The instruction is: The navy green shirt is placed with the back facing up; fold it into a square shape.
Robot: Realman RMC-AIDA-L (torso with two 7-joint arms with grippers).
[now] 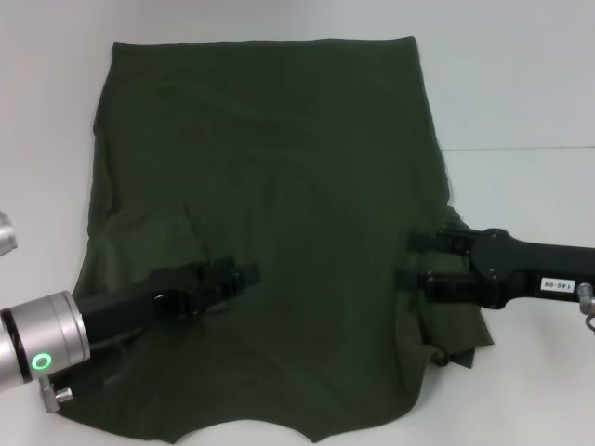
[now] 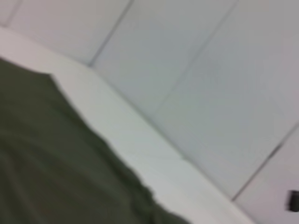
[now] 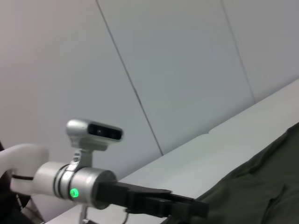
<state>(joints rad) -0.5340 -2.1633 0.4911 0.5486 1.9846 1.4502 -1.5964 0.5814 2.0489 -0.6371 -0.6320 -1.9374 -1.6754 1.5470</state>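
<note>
Both tools hover well above the shirt [image 1: 270,214] on the counter [image 1: 521,93]: left tool [image 1: 244,276] near-left, right tool [image 1: 409,262] at the right edge. The right is spread and the left part open, neither pinching. Each should pinch one layer and fold evenly, keeping edges straight

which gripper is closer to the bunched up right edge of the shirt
Right. The right gripper reaches in over the shirt's bunched right edge; the left gripper is over the left middle, well away.

One shirt [image 1: 279,214], two end effectors [image 1: 244,276] [image 1: 409,260]
</note>
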